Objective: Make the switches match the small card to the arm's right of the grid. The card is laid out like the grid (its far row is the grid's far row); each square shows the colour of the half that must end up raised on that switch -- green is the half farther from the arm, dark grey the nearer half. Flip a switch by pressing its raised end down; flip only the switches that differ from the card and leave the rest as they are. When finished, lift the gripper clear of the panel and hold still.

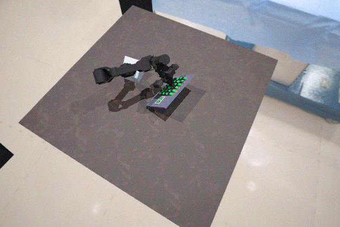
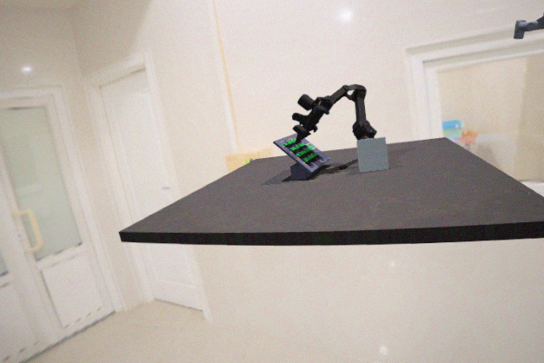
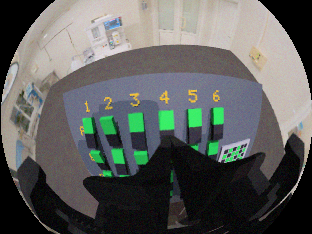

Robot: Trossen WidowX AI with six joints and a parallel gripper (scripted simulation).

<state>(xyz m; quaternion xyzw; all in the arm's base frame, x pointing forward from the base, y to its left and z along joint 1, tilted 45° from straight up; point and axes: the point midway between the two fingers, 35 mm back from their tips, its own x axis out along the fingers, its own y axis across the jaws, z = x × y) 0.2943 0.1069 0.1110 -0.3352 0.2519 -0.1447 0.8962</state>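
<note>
Only from the wrist, column numbers (image 3: 164, 97) show clearly.

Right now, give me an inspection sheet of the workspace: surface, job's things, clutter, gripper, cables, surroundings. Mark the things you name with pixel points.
Surface: dark, mottled table (image 1: 170, 147) (image 2: 334, 201); shadows beside the panel.
Job's things: tilted panel (image 1: 168, 102) (image 2: 324, 158) (image 3: 165, 85) with green and dark switches; columns numbered 1 to 6. The card (image 1: 159, 100) (image 3: 234, 152) is right of the grid, partly covered in the wrist view. Nearer rows are largely hidden there; match with the card: cannot tell.
Clutter: nothing seen.
Gripper: shut, nothing held; tips (image 1: 173, 85) (image 2: 299, 139) (image 3: 171, 140) at the switches, contact unclear.
Cables: nothing seen.
Surroundings: pale floor (image 1: 82, 185), blue sheeting (image 1: 197, 7), white doors (image 2: 127, 130).
</note>
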